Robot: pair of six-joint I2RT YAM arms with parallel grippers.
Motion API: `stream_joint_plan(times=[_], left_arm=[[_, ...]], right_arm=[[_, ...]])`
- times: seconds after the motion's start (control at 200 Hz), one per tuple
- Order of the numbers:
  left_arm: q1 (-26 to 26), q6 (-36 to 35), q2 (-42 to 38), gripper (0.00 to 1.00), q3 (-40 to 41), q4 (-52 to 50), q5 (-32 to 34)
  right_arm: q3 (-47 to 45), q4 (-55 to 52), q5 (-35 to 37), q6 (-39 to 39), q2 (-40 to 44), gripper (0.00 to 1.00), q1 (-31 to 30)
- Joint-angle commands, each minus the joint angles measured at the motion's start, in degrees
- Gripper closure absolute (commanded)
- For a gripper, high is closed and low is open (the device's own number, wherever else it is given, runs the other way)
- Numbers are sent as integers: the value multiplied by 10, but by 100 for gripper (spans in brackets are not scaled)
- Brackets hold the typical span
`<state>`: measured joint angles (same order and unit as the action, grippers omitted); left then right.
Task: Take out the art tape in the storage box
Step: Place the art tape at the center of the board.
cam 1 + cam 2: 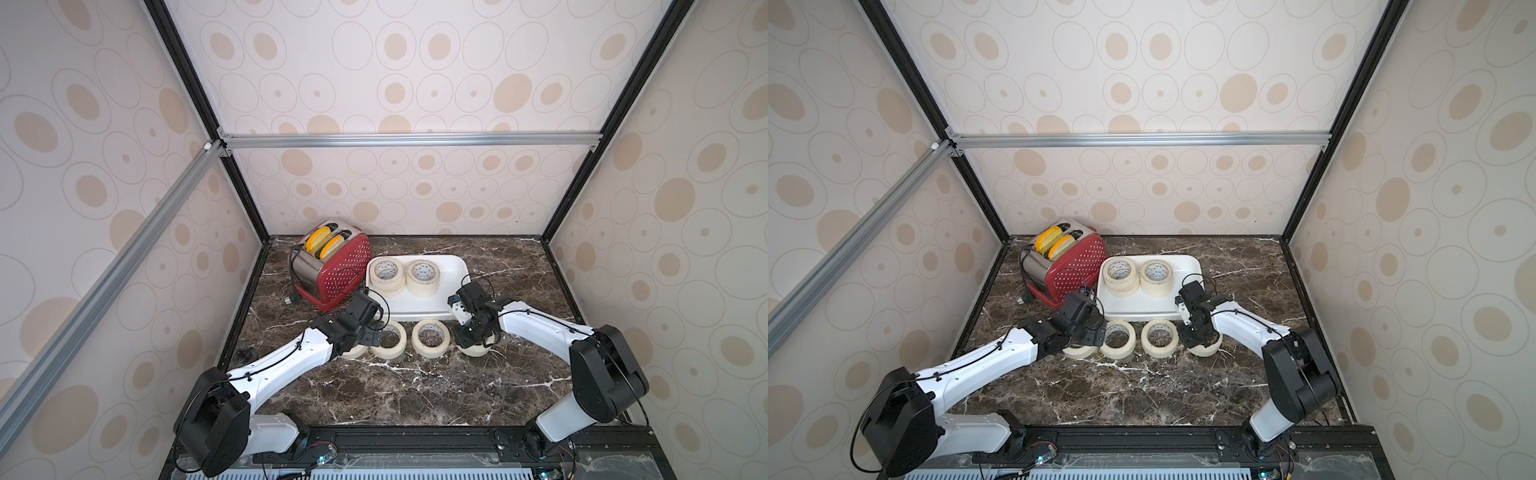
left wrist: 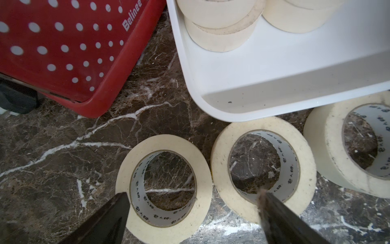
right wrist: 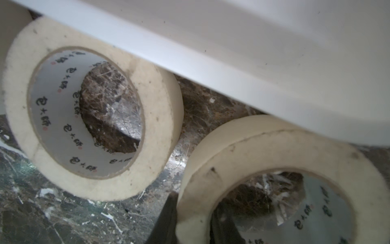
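Note:
The white storage box (image 1: 455,268) stands behind the middle of the table and holds art tape: a stack of cream rolls (image 1: 386,274) with more beside it (image 1: 423,277). Several more rolls lie in a row in front of the box. My left gripper (image 2: 192,192) hovers open over the two left ones (image 2: 168,141) (image 2: 304,158), holding nothing. My right gripper (image 3: 193,213) is shut on the wall of the rightmost roll (image 3: 242,156), one finger inside the ring and one outside, low beside the box's front wall (image 3: 274,63). In both top views that roll (image 1: 478,350) lies mostly under the gripper.
A red dotted toaster (image 1: 332,270) with two yellow slices stands at the back left, close to the box's left end, its cord (image 1: 291,299) trailing on the dark marble table (image 1: 395,395). Patterned walls enclose the table on three sides.

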<state>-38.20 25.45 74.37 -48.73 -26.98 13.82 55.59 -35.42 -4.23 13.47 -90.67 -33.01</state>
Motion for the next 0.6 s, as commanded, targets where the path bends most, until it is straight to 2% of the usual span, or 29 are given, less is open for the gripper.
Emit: stream_joint_plan(times=[0.0, 0.396, 0.461, 0.591], left_arm=[[1, -6, 3, 1, -19, -4, 7], [1, -9, 2, 1, -22, -7, 14], [1, -8, 3, 1, -26, -6, 12], [1, -9, 4, 1, -36, 0, 5]], right_arm=[[17, 4, 6, -3, -11, 80, 3], [27, 3, 14, -7, -37, 76, 3], [27, -2, 17, -8, -34, 69, 3], [23, -9, 23, -10, -19, 61, 3]])
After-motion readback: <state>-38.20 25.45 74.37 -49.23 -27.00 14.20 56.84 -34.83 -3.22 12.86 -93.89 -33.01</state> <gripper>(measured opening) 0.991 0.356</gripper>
